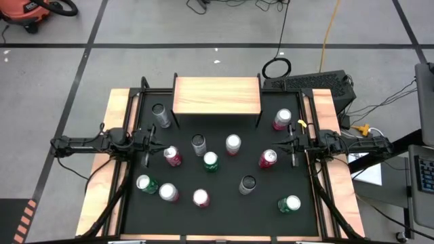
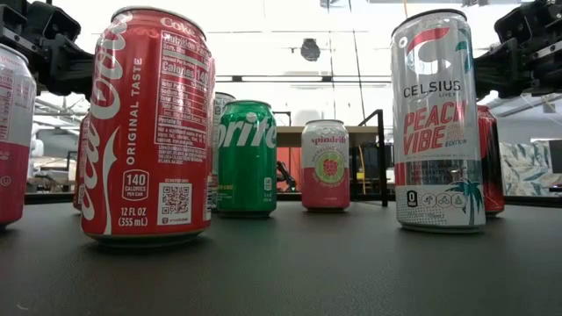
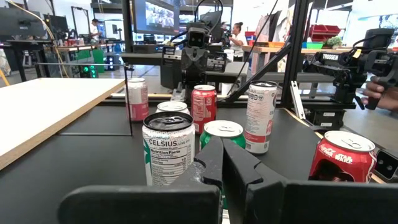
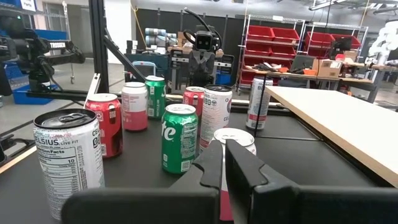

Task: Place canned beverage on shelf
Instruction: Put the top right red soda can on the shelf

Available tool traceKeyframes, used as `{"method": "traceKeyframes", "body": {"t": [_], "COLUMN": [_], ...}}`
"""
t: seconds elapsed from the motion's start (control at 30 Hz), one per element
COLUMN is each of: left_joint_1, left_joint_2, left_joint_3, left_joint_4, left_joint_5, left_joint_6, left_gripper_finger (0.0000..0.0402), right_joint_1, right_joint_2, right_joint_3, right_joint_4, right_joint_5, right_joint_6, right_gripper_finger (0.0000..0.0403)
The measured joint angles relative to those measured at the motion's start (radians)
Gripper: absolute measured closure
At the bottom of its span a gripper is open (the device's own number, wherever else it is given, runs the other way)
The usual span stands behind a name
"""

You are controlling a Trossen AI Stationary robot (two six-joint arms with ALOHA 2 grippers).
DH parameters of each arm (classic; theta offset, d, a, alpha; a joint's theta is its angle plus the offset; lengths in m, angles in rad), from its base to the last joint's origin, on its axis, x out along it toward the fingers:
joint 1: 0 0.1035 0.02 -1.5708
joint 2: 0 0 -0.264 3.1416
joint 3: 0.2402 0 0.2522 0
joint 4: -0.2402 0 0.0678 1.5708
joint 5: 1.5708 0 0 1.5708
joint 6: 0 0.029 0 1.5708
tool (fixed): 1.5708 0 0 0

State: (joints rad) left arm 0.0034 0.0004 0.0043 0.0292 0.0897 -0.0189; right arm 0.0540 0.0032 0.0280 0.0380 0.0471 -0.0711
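The shelf [image 1: 217, 95], a light-wood top on thin black legs, stands at the far edge of the black mat [image 1: 224, 217]; nothing is on it. Several beverage cans stand upright on the mat, among them a Coke can [image 2: 145, 123], a Sprite can [image 2: 246, 158] and a Celsius can [image 2: 437, 123]. My left gripper [image 1: 159, 144] hovers level at the mat's left edge, shut and holding nothing, with a white Celsius can [image 3: 168, 152] just ahead of it. My right gripper [image 1: 277, 142] hovers level at the mat's right edge, shut with nothing in it, behind a white-topped can [image 4: 235, 138].
The cans are spread over the mat's middle and near half, with a grey can [image 1: 161, 115] and a pink can [image 1: 283, 119] near the shelf's two ends. A black frame [image 1: 139, 91] borders the mat. Cables and a red vacuum [image 1: 30, 13] lie on the floor beyond.
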Motion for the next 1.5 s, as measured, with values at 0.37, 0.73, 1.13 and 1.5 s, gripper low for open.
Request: {"method": "traceKeyframes", "body": {"t": [0.37, 0.73, 1.13, 1.5], "left_joint_1": [0.0, 0.0, 0.0, 0.0], "left_joint_2": [0.0, 0.0, 0.0, 0.0], "left_joint_3": [0.0, 0.0, 0.0, 0.0], "left_joint_4": [0.0, 0.0, 0.0, 0.0], "left_joint_5": [0.0, 0.0, 0.0, 0.0], "left_joint_6": [0.0, 0.0, 0.0, 0.0], "left_gripper_finger": [0.0401, 0.0401, 0.0401, 0.0401], "right_joint_1": [0.0, 0.0, 0.0, 0.0], "right_joint_2": [0.0, 0.018, 0.202, 0.427], "right_joint_3": [0.0, 0.027, 0.206, 0.572], "right_joint_4": [0.001, 0.017, 0.0, -0.222], "right_joint_5": [0.002, 0.005, 0.003, 0.001], "right_joint_6": [0.021, 0.189, 0.238, 0.243], "right_gripper_finger": [0.0403, 0.0403, 0.0403, 0.0403]}}
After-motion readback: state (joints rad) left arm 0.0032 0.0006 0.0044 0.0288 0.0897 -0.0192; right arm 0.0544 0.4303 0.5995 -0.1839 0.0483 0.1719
